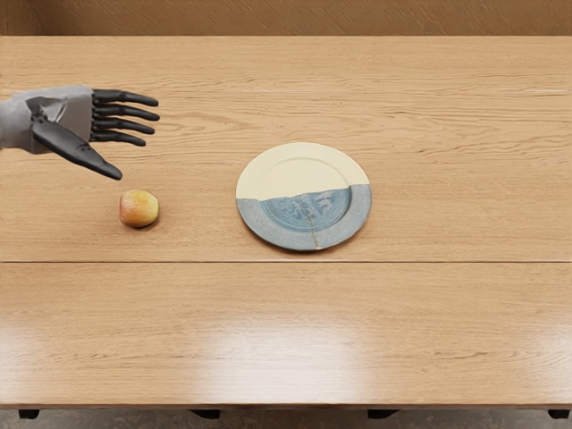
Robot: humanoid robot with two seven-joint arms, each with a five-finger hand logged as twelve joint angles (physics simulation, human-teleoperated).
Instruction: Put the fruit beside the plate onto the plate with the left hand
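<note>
Wood-grained counter (286, 340) fills nearly all of your view, pale brown, with a straight seam running across it just on the near side of the plate and a strip of darker wall beyond its far edge. You have the plate (303, 196) lying flat on the counter, round, cream on its far half and mottled blue-grey on its near half. Your left hand (76, 125) reaches in from the left edge of the picture, grey at the back and black at the digits, well to the left of the plate and a little farther back than the plate's far rim. Its fingers (125, 113) are stretched out straight and slightly fanned, pointing toward the plate's side, with the thumb angled down and forward; they grip nothing. You can see the fruit (138, 208), small, round and yellow-red, resting on the counter well left of the plate, level with its near half, close under the thumb tip but not touching it.
</note>
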